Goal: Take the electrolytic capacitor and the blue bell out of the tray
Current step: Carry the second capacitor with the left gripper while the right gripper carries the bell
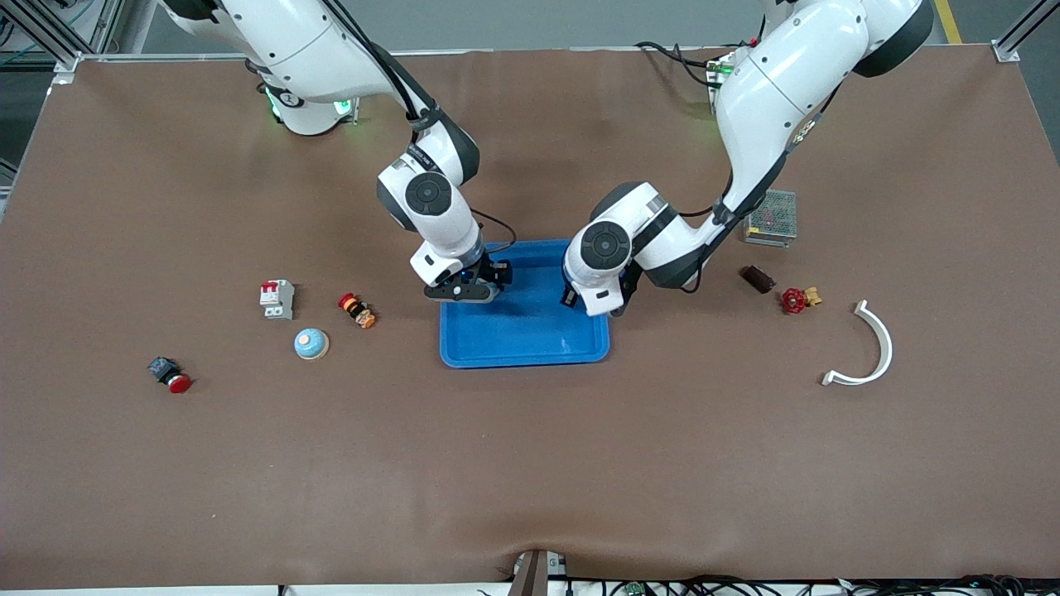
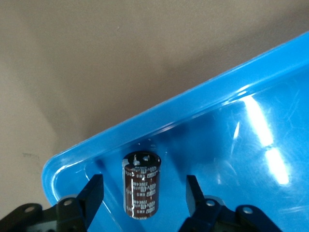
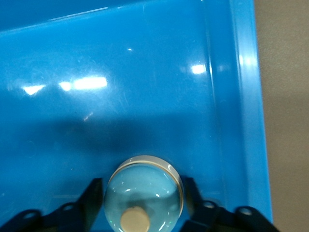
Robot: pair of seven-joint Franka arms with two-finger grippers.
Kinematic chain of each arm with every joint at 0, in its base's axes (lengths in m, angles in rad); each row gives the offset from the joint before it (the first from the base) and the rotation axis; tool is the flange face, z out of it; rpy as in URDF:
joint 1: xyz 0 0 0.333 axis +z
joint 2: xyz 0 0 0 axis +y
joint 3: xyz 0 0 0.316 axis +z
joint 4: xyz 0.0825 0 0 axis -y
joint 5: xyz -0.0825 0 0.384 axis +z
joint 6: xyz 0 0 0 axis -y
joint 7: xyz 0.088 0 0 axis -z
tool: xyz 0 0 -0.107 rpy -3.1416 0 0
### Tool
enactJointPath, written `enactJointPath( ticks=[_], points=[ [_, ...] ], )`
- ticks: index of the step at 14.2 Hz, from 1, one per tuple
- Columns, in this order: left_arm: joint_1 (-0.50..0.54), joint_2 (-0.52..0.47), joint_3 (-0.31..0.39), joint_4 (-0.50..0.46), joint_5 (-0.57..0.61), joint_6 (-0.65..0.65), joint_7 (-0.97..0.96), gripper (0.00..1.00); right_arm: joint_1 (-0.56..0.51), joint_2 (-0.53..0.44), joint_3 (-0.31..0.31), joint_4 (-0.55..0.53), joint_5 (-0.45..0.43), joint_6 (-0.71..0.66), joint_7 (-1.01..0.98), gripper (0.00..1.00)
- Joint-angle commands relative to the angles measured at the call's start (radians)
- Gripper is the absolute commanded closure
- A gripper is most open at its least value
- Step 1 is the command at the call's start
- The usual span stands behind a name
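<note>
The left gripper (image 2: 145, 193) has its jaws apart around the capacitor (image 2: 141, 185) lying in the blue tray (image 2: 203, 104). The right gripper (image 3: 142, 195) has its jaws apart around the bell (image 3: 144, 193) in the tray.

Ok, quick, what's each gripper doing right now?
Left gripper: open, jaws either side of the capacitor.
Right gripper: open, jaws either side of the bell.

A brown mat covers the wide surface (image 1: 530, 463), lit evenly from above with a faint crease at its near edge. Grey floor (image 1: 538, 21) and aluminium frame posts (image 1: 50, 37) border its upper corners; cables (image 1: 745, 586) trail along the lower edge.
</note>
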Motion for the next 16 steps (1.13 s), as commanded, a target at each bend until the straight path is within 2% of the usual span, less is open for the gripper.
enactJointPath(
  ticks=[1,4,5,6,10,13,16],
  points=[
    [-0.011,0.001,0.009,0.002,0.003,0.0,-0.014,0.44,-0.002,-0.002,-0.008,0.007,-0.029,-0.014,0.029,1.0],
    [-0.013,0.006,0.009,0.005,0.005,0.0,-0.011,0.68,-0.023,-0.032,-0.008,0.025,-0.029,-0.084,0.015,1.0],
    [-0.011,0.004,0.009,0.007,0.005,0.0,-0.007,0.81,-0.038,-0.049,-0.007,0.036,-0.029,-0.141,0.006,1.0],
    [-0.011,0.0,0.009,0.01,0.013,-0.001,-0.001,1.0,-0.058,-0.063,-0.003,0.056,-0.029,-0.205,-0.017,1.0],
    [0.001,-0.028,0.007,0.028,0.06,-0.017,0.012,1.0,-0.157,-0.114,0.016,0.097,0.025,-0.357,-0.166,1.0],
    [0.024,-0.083,0.006,0.033,0.069,-0.064,0.091,1.0,-0.251,-0.158,0.015,0.128,0.101,-0.478,-0.378,1.0],
    [0.068,-0.15,0.006,0.031,0.068,-0.116,0.208,1.0,-0.39,-0.186,0.013,0.149,0.108,-0.548,-0.621,1.0]
  ],
)
